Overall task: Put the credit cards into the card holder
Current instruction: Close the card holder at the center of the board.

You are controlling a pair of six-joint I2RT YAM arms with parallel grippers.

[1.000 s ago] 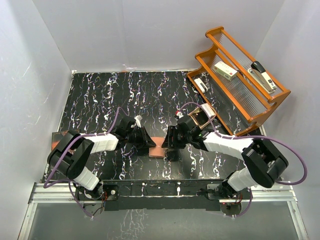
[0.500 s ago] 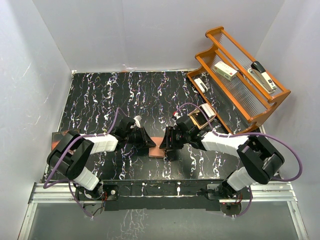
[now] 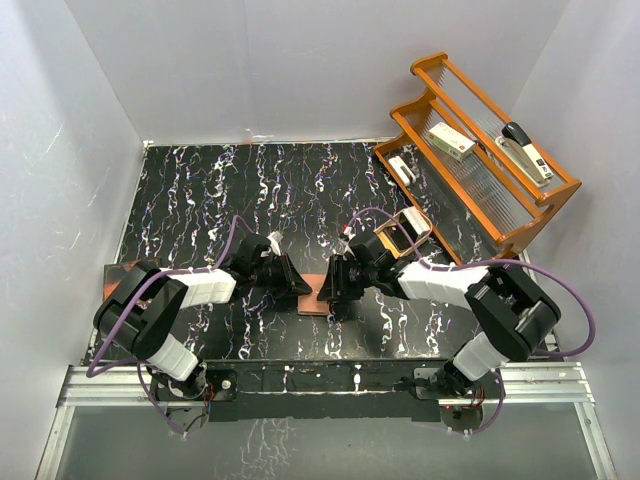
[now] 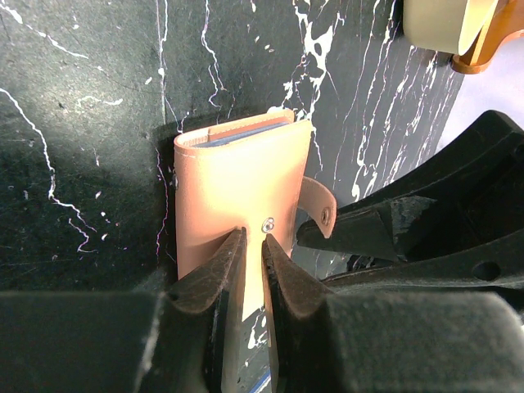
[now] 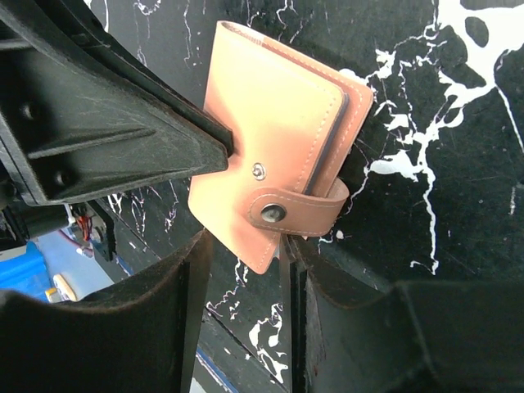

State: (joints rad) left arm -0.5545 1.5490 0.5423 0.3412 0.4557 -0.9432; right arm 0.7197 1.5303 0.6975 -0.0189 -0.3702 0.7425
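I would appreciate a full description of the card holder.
The card holder is a reddish-brown leather bifold, folded shut on the black marbled table. Its snap tab wraps round the open edge but lies beside the stud, unfastened. Card edges show inside. The left gripper, jaws nearly closed, touches the top face near the stud; the right gripper's open jaws flank the tab.

card holder (image 3: 316, 298): partly hidden in top view | credit cards (image 4: 246, 133): only thin edges show, rest tucked inside
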